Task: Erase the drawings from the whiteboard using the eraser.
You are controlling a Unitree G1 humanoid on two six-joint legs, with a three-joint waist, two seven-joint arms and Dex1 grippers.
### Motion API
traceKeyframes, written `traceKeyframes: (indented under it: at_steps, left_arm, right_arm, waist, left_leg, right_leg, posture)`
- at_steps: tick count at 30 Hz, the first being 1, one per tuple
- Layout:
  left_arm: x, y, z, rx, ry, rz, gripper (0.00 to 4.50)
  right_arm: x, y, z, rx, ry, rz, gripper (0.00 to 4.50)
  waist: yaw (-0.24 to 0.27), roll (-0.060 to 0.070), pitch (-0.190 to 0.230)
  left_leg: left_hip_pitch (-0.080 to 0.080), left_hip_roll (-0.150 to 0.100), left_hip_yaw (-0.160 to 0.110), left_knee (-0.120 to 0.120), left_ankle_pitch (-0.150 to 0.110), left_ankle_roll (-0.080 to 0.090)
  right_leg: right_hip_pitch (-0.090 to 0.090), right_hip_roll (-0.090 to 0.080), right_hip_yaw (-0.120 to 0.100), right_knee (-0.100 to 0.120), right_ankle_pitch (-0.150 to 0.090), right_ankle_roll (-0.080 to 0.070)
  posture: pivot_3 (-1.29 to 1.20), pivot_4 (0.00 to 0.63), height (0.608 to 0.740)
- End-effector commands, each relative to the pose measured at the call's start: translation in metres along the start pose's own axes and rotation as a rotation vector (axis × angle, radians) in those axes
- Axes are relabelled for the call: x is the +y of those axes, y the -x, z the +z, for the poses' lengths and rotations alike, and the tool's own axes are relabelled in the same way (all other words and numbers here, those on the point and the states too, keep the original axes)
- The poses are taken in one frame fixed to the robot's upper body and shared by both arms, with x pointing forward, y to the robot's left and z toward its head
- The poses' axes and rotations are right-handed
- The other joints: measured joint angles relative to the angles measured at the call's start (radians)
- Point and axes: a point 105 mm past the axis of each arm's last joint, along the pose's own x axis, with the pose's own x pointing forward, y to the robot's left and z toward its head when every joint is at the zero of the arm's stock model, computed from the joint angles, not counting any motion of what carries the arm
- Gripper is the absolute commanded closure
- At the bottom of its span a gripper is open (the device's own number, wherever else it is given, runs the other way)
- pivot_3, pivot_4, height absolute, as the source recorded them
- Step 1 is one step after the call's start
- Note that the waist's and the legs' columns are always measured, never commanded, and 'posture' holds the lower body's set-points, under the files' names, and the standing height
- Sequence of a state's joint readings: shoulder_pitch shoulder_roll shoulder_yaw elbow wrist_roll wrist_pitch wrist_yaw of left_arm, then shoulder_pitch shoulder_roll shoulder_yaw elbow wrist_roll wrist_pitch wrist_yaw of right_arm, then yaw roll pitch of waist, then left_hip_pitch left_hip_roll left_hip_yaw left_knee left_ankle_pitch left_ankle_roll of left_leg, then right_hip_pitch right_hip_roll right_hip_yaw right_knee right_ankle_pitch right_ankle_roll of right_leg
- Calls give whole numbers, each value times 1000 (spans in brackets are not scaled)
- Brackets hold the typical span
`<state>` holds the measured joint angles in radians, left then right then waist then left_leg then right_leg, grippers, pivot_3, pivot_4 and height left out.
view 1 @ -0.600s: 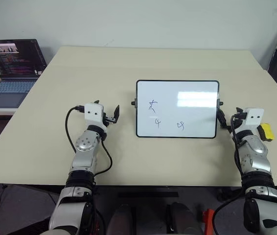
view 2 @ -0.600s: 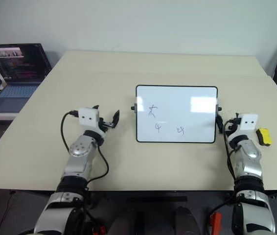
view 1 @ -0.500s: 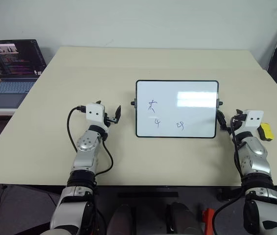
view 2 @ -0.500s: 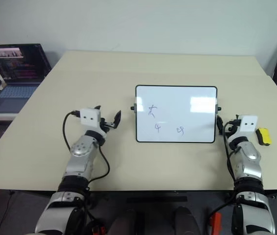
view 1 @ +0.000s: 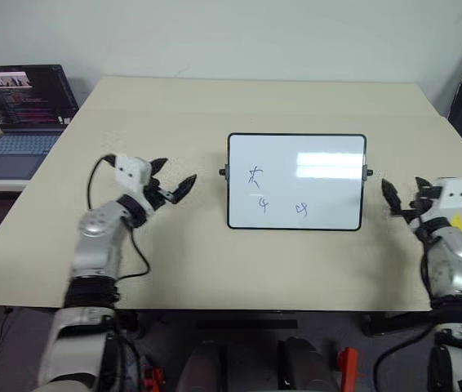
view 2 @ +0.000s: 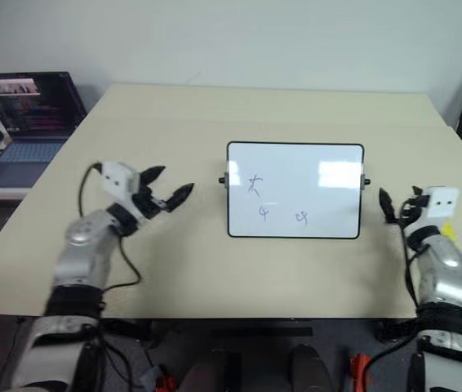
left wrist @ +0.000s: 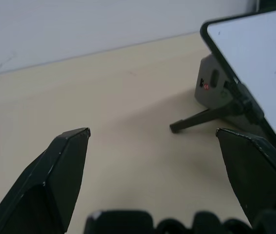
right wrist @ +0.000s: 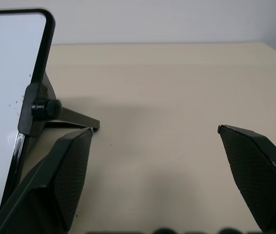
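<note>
The eraser point(view 1: 459, 221) lies on the surface point(view 1: 215, 106) right beside the right pincer point(view 1: 402, 198), on that arm's outer side and a little behind the fingertips, so close that the wrist and its white camera block cover most of it; just a sliver of yellow shows past the forearm. Its long axis cannot be read from that sliver. This is the relation the next move turns on: the right arm is by far the nearer one, but its pincer points forward past the eraser, not at it, so by my judgement the wrist would have to draw back and swing outward before the fingers could close on the block.

The right pincer is released, jaws spread wide and empty, held low over the surface and roughly level. The whiteboard point(view 1: 296, 181) stands propped on its small legs just inward of it, its side knob point(right wrist: 44, 108) near the inner finger without touching.

The left pincer point(view 1: 171, 183) is also released and empty, fingers apart, aimed forward and toward the board's near edge, with bare surface between them. The left forearm is angled outward, elbow well off to the side.

The drawings point(view 1: 255, 176), three small scribbles, sit untouched on the lower half of the board, nearer the left pincer. Erasing has not begun.
</note>
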<state>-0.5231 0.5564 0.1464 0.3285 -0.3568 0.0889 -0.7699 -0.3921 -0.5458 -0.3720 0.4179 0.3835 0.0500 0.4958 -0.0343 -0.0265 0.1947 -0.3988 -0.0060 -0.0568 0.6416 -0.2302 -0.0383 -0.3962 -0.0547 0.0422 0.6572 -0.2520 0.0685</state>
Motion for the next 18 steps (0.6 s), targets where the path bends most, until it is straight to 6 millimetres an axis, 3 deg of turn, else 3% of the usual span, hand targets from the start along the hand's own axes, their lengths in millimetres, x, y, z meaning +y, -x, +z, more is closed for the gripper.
traceKeyframes:
  at_steps: [1,4,7,12,18]
  left_arm:
    - [-29,5,45,-62,15,-268,0]
    - [-91,-1,69,-66,65,-574,0]
    - [-130,-10,75,-87,93,-685,0]
    - [-164,-21,61,-65,141,-738,0]
    - [-174,-23,59,-73,145,-755,0]
  right_arm:
    - [-27,12,31,0,29,-13,23]
    - [-54,23,31,119,41,-29,23]
    - [-61,30,24,197,10,24,23]
    - [-77,36,3,327,-10,-3,23]
    - [-86,30,-2,339,-42,-41,23]
  waist:
    - [1,0,0]
    - [7,0,0]
    - [7,0,0]
    - [-13,0,0]
    - [-24,2,0]
  left_leg:
    - [0,0,0,0,0,0]
    - [0,0,0,1,0,0]
    - [2,0,-1,1,0,0]
    - [4,1,1,-1,0,0]
    - [4,1,2,-1,0,0]
  right_leg:
    - [0,0,0,0,0,0]
    - [1,0,-1,-1,0,0]
    - [6,0,-2,-5,0,0]
    - [8,1,0,-9,0,1]
    - [7,1,2,-9,0,1]
  posture:
    - [0,150,740]
    - [0,150,740]
    - [0,150,740]
    - [0,150,740]
    - [0,150,740]
